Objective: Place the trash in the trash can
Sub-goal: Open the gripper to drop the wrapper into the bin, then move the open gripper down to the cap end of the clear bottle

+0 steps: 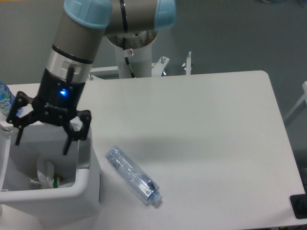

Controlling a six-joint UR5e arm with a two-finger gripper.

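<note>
Fixed camera: we hang our gripper over the bin at the table's left front corner, fingers spread wide and holding nothing, the tips well above the rim. Inside the bin the white wrapper lies against the bottom, a green speck beside it, so we judge that half of the job done. The crushed bottle lies flat on the table just right of the bin, well apart from our gripper, its cap end pointing toward the front edge.

The risks from here are ours to cause. If we come down toward the bottle too early, a fingertip can catch the bin's thick rim and drag or tip the bin, which looks light. The bottle is clear, crumpled and rounded; a pinch placed off its middle may let it squirt or roll away, perhaps off the near edge, which is close to its cap. It also lies at a slant, so fingers not turned across its length would close on its ends and slip. It is longer than the wrapper too, and released crosswise it may lodge on the rim rather than drop in. A blue-labelled bottle stands at the far left; we leave it alone
</note>
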